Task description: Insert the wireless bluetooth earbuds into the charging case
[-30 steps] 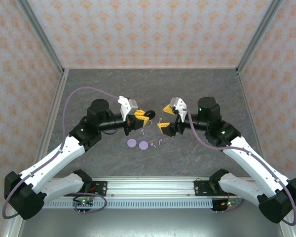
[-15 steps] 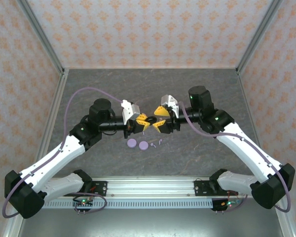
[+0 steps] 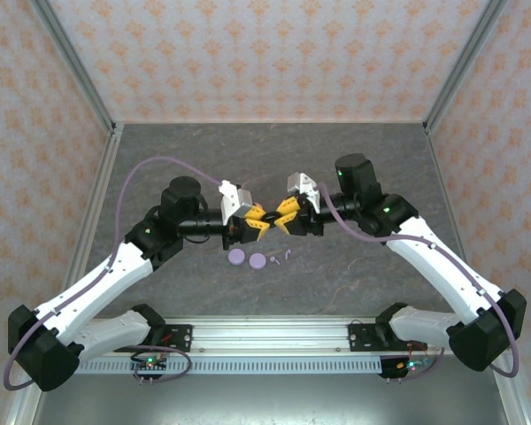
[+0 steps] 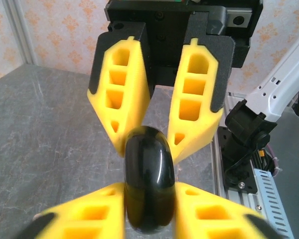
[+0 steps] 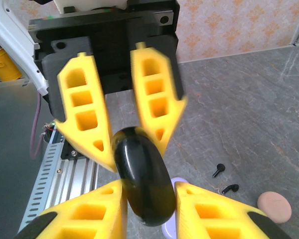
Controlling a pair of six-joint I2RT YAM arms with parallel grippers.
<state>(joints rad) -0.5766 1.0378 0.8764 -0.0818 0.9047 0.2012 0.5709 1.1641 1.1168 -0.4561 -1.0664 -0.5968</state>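
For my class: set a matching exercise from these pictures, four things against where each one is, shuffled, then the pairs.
1. black case
2. black earbuds
3. pink case
4. lavender cases

a. table, bottom right corner of right wrist view
b. between left gripper and right gripper, off the table
c. side by side on table, just below the grippers in top external view
d. loose on table, just left of the pink case

Pairs: 1-b, 2-d, 3-a, 4-c

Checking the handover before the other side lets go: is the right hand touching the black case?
Touching. The right wrist view shows the right hand closed on the black case, its fingers pressed against both sides with no gap.
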